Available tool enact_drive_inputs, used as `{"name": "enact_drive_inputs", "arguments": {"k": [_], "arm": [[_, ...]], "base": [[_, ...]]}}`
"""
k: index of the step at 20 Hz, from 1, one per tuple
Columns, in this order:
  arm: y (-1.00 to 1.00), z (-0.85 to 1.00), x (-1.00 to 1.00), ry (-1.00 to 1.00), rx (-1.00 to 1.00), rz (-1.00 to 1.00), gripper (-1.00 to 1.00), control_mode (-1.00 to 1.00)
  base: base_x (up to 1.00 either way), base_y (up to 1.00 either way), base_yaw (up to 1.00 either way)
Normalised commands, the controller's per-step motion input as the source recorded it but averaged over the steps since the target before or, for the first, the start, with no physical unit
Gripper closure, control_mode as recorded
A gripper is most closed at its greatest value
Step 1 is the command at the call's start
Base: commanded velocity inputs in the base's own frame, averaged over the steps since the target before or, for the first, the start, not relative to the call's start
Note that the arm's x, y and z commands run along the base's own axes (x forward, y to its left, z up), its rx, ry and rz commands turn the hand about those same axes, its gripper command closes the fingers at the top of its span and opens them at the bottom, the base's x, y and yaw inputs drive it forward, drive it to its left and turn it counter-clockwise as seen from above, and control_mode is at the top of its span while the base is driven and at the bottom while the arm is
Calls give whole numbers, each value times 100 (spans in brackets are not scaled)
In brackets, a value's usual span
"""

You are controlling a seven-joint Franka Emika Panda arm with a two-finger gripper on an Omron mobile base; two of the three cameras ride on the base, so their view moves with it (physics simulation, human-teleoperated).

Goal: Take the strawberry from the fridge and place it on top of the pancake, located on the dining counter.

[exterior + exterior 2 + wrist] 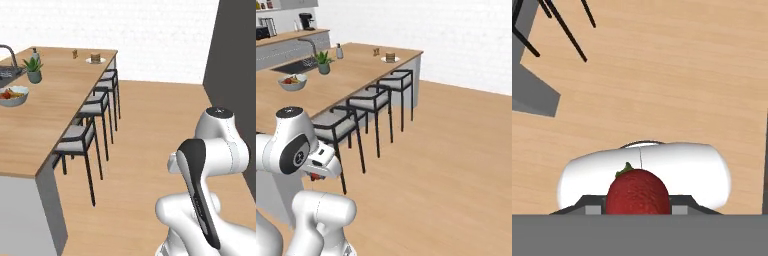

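Note:
A red strawberry [637, 192] with a green stalk sits between my gripper's [637, 209] fingers, and the gripper is shut on it above the wood floor. In the right base view the gripper [316, 176] hangs low beside the arm, with a bit of red showing under it. The pancake [95, 58] [390, 57] is a small brown stack on a white plate at the far end of the dining counter [55, 110] [356, 70], well ahead of me. A tall dark grey panel [235, 50] stands at the right; I cannot tell whether it is the fridge.
Three black stools [80, 137] [373, 100] line the counter's near side. On the top stand a fruit bowl [12, 95] [292, 81], a potted plant [33, 67] [323, 62], a sink [293, 66] and a small brown shaker [75, 53]. Open wood floor lies to the right.

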Motion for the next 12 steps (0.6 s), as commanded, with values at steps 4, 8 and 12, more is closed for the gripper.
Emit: {"name": "enact_drive_inputs", "arguments": {"k": [4,8,12], "arm": [[0,0,0,0,0,0,100,100],[0,0,0,0,0,0,100,100],[0,0,0,0,0,0,100,100]], "base": [[73,-100,31],[76,-100,31],[81,-100,32]]}}
